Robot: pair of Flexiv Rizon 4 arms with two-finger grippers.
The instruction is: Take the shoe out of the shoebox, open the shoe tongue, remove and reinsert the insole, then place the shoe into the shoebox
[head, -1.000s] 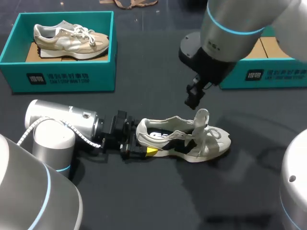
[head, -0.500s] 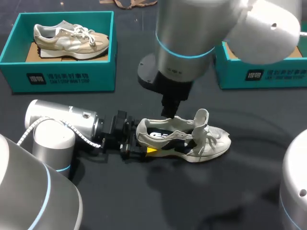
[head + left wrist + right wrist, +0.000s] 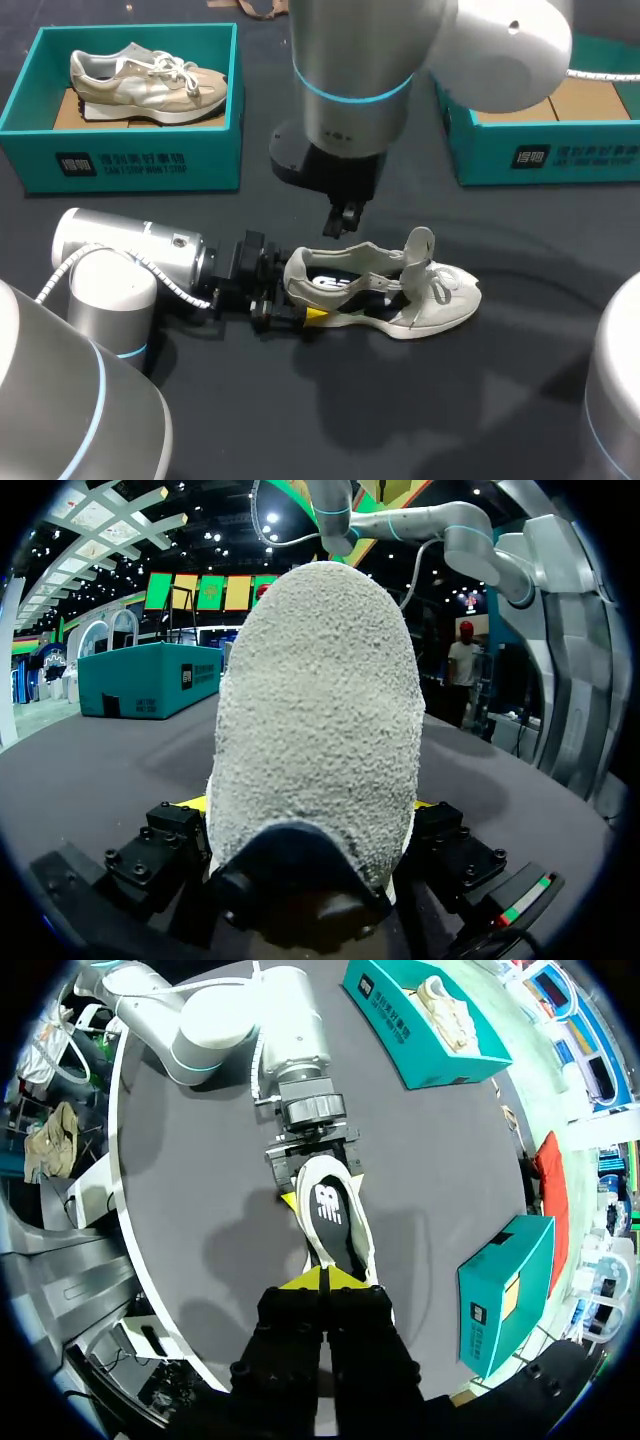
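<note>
A cream sneaker [image 3: 390, 290] lies on its sole on the dark table, its tongue [image 3: 421, 246] turned up and its black insole [image 3: 328, 1210] showing. My left gripper [image 3: 288, 304] holds the heel from both sides. In the left wrist view the heel [image 3: 320, 700] fills the space between the fingers of that gripper [image 3: 312, 810]. My right gripper [image 3: 345, 218] hangs just above the shoe's opening, shut with nothing in it. In the right wrist view its yellow tips [image 3: 322, 1278] meet over the shoe [image 3: 345, 1255]. An open teal shoebox [image 3: 545, 150] stands at the back right.
A second teal shoebox [image 3: 130, 155] at the back left holds another beige sneaker [image 3: 145, 82]. My right arm's big body [image 3: 370, 60] hangs over the middle of the table. Bare dark tabletop lies in front of the shoe.
My right arm has swung left from beside the tongue to above the shoe's opening, and its gripper has gone from open to shut. The left arm and the shoe have kept still.
</note>
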